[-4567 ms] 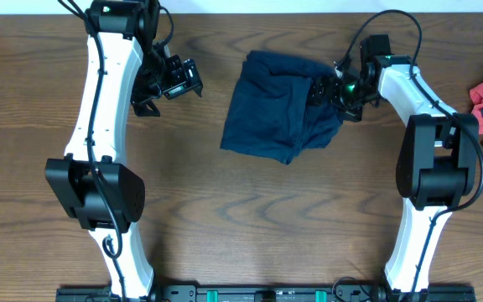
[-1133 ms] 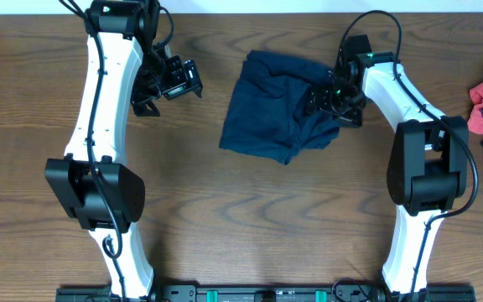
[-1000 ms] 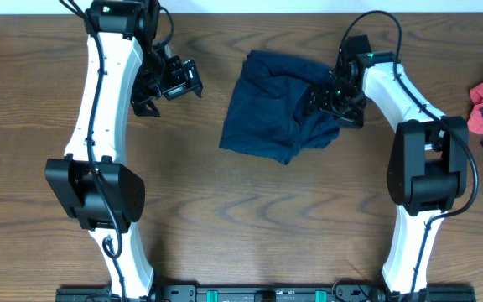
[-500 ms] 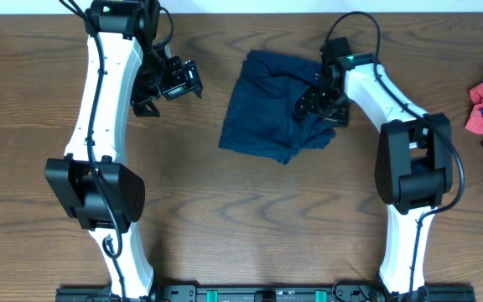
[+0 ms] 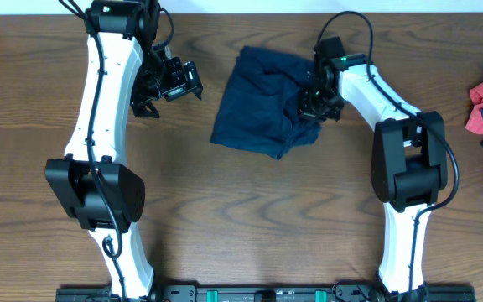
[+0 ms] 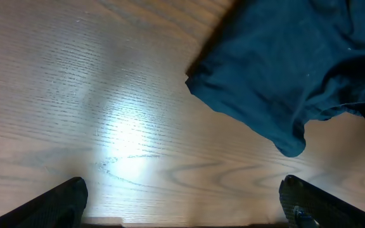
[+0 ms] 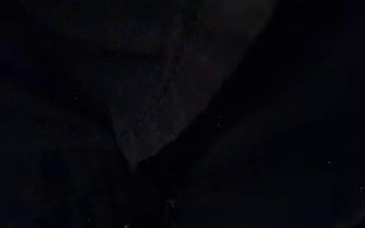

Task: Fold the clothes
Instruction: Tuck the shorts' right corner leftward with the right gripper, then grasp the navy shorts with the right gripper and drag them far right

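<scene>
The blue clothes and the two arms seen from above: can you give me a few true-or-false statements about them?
1. The clothes lie neatly folded. False: they are bunched and creased.
2. The left fingers are open over the bare table, apart from the clothes. True.
3. The right fingers hover over bare table. False: they are shut, down in the clothes' right side.
4. A red cloth lies at the table's right edge. True.

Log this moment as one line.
left gripper: open, off the clothes | right gripper: shut on clothes | clothes: bunched, fold unfinished
</scene>
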